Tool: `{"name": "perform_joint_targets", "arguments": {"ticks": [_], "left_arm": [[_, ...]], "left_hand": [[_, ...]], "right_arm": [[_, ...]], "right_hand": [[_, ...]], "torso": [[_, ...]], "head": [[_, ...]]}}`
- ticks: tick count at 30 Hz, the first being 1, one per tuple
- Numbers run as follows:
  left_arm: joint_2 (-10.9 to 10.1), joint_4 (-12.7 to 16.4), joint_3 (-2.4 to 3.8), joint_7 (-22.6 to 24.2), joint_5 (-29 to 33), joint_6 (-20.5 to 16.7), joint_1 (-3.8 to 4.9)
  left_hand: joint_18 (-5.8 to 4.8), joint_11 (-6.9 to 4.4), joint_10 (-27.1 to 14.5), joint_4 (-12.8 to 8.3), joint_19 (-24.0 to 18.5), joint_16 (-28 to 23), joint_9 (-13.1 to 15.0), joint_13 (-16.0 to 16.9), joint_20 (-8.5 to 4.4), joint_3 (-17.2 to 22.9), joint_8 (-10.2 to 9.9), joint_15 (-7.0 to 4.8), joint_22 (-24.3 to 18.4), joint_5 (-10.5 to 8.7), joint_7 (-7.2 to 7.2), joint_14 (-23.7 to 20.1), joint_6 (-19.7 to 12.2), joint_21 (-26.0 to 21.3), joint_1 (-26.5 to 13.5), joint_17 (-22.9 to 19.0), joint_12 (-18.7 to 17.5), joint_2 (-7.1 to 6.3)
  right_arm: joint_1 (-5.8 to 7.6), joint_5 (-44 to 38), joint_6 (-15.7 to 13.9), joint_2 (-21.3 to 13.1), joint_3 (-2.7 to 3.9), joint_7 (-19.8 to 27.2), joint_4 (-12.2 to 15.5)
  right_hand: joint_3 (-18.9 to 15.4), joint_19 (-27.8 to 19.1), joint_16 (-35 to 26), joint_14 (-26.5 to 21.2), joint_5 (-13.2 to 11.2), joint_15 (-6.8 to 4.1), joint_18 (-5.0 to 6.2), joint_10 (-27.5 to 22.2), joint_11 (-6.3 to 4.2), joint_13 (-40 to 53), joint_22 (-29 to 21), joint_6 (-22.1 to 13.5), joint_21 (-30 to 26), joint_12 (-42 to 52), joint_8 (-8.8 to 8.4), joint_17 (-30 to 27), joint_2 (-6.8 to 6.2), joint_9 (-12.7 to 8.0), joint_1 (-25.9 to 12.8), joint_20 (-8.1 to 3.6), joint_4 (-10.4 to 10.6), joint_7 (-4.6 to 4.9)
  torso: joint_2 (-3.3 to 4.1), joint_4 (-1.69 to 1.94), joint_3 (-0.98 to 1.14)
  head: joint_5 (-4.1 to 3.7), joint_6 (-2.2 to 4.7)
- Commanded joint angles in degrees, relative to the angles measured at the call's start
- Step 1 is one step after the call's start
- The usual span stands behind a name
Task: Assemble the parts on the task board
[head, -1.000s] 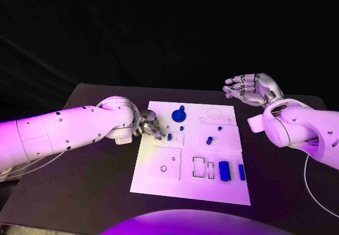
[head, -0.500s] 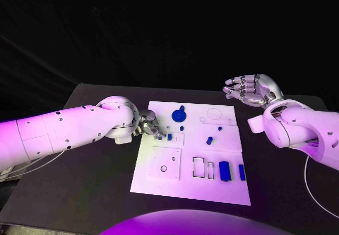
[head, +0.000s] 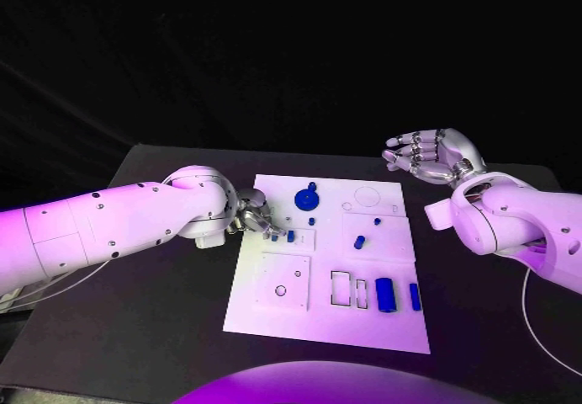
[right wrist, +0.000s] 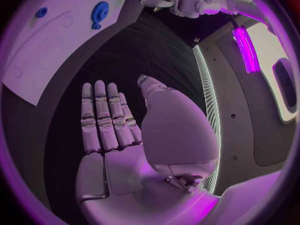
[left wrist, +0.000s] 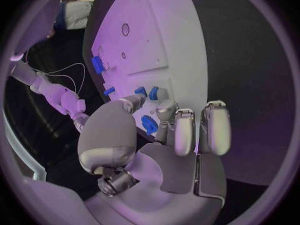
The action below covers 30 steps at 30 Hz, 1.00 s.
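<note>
Black cloth hangs behind the dark desk (head: 145,320), and the white task board (head: 321,316) lies flat in the middle of it, its long side running away from me.

My left hand (head: 255,215) sits at the board's left edge, near the far end. From the left wrist camera I see its fingers (left wrist: 187,130) curled down over the board's edge, with a small blue part (left wrist: 149,124) right between the thumb and a fingertip. It looks pinched there, though I can't be sure the fingers actually clamp it rather than just rest against it. Two more small blue pieces (left wrist: 145,91) lie just beyond the fingertips.

My right hand (head: 431,156) is held up above the desk past the board's far right corner, well apart from the board, palm down, fingers close together and lightly bent, holding nothing.

On the board I see a round blue disc (head: 307,199) near the far end, a small blue peg (head: 359,241) in the right-hand middle panel, and a blue block (head: 386,293) with a thinner blue bar (head: 415,295) beside it at the near right, next to two empty rectangular outlines (head: 349,289).
</note>
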Motion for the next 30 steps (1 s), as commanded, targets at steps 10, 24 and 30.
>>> {"name": "perform_joint_targets", "arguments": {"ticks": [10, 24, 30], "left_arm": [[-2.8, 3.2, 2.97, 7.6, 10.7, -9.2, 0.12], [0.1, 1.3, 1.79, 32.2, 0.3, -22.3, 0.22], [2.7, -1.4, 0.38, 36.0, -9.1, -22.3, 0.23]], "left_hand": [[1.08, 1.64, -9.7, 0.0, -4.5, -1.5, -1.0, -12.2, 0.66, -3.4, -2.0, 0.92, -4.9, 0.84, 2.21, 3.6, -5.3, -3.9, 0.4, 7.0, -7.0, 3.08], [7.03, 8.89, -28.8, -3.0, -26.9, -27.7, -12.0, -32.5, 6.77, -1.0, -12.1, 7.55, -38.5, 0.92, 9.56, -21.6, -14.3, -32.6, 27.3, -32.3, -28.0, -1.80], [7.01, 8.71, -28.7, -4.6, -26.8, -30.6, -16.2, -38.4, 6.36, -0.1, -15.8, 7.10, -39.5, 0.81, 8.77, -22.4, -12.3, -34.1, 30.5, -36.0, -34.9, -2.17]], "right_arm": [[-0.18, -0.2, 0.7, 0.0, 0.02, 0.3, 0.0], [-0.49, -0.2, 0.5, 0.4, 0.02, 0.7, -0.4], [-0.65, -0.2, 0.5, 0.4, 0.02, 0.7, -0.3]], "right_hand": [[-0.4, -0.1, -0.4, -0.3, -0.2, 0.25, 0.23, -0.2, 0.29, -0.1, -0.1, -0.4, -0.2, 0.4, -0.33, -0.1, -0.10, -0.1, -0.6, 0.25, 0.1, 1.36], [-0.5, -0.1, -0.4, -0.4, -0.2, 0.29, 0.22, -0.3, 0.34, -0.1, -0.2, -0.5, -0.2, 0.4, -0.38, -0.1, -0.04, -0.1, -0.7, 0.27, 0.1, 1.41], [-0.5, -0.1, -0.5, -0.4, -0.2, 0.29, 0.22, -0.3, 0.35, -0.1, -0.2, -0.6, -0.2, 0.4, -0.40, -0.1, -0.03, -0.1, -0.7, 0.28, 0.0, 1.41]], "torso": [[0.04, 0.01, 0.02], [-0.06, -0.06, 0.10], [0.04, -0.06, 0.06]], "head": [[-0.37, 0.60], [-0.71, 1.22], [-1.22, 1.76]]}}
